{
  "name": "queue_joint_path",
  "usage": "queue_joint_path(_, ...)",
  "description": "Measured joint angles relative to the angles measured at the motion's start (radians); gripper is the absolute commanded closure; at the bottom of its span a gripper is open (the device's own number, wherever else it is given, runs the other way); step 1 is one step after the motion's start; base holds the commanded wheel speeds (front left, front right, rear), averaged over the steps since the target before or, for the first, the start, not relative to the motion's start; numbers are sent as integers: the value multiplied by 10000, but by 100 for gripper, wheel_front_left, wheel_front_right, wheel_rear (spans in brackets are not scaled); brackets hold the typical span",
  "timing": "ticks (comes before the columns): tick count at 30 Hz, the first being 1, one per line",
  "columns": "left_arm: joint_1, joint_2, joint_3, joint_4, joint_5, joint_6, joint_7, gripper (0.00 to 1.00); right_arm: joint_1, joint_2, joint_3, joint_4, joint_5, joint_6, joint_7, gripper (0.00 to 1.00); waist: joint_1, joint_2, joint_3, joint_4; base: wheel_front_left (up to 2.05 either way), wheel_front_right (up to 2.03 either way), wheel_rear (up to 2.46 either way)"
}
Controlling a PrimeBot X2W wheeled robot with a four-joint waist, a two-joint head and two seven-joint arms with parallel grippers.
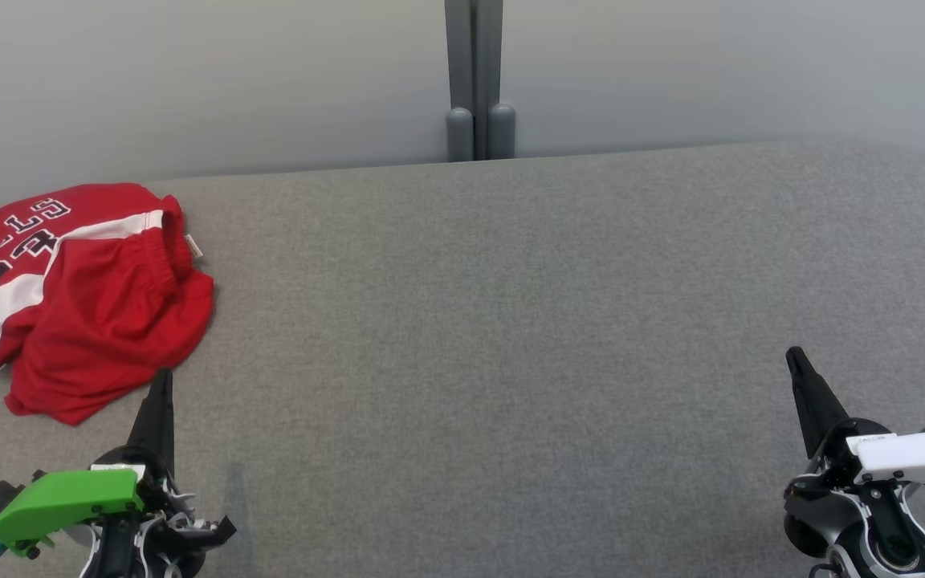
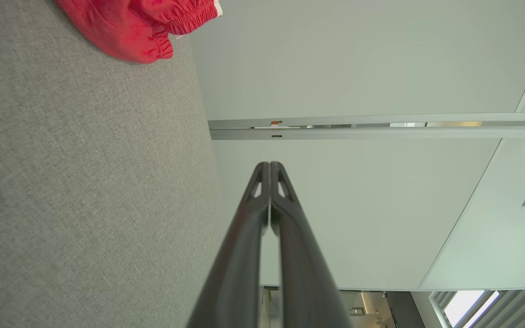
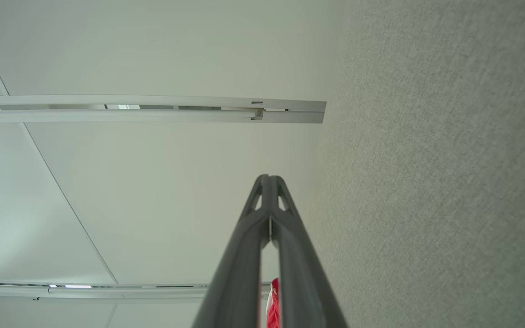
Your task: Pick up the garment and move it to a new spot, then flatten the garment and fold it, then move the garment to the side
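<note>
- The garment [image 1: 93, 305] lay crumpled at the upper left of the head view, on the desk's left part near its far edge. It was red cloth with white stripes, dark outlined lettering and a gathered elastic band.
- The desk [image 1: 511, 321] carried a grey, finely woven covering with a matte, felt-like texture. Its far right corner was rounded.
- The left pincer [image 1: 160, 389] stood at the lower left of the head view. Its two long, dark, tapered fingers were pressed together on nothing, and their tip hung in the air above the desk. They did not touch the garment.
- The right pincer [image 1: 800, 371] stood at the lower right, fully closed and empty, well apart from the garment.
- A grey post [image 1: 474, 80] joined smooth pale wall panels [image 1: 189, 80] behind the desk.
</note>
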Motion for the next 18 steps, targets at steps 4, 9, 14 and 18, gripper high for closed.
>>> queue_joint_path(4, 0, 0, 0, 0, 0, 0, 0, 100, 0, -4, 6, -2, 0, 0, 0, 100, 0, 0, 0, 0, 0, 0, 0)
queue_joint_path(9, 0, 0, 0, 0, 0, 0, 0, 100, 0, -8, 13, -2, 6, 0, -13, 100, 0, 0, 0, 0, 0, 0, 0)
queue_joint_path(14, 0, 0, 0, 0, 0, 0, 0, 100, 0, -12, 19, -4, 10, 0, -13, 100, 0, 0, 0, 0, 0, 0, 0)
queue_joint_path(18, 0, 0, 0, 0, 0, 0, 0, 100, 0, -15, 25, -4, 12, 0, -15, 100, 0, 0, 0, 0, 0, 0, 0)
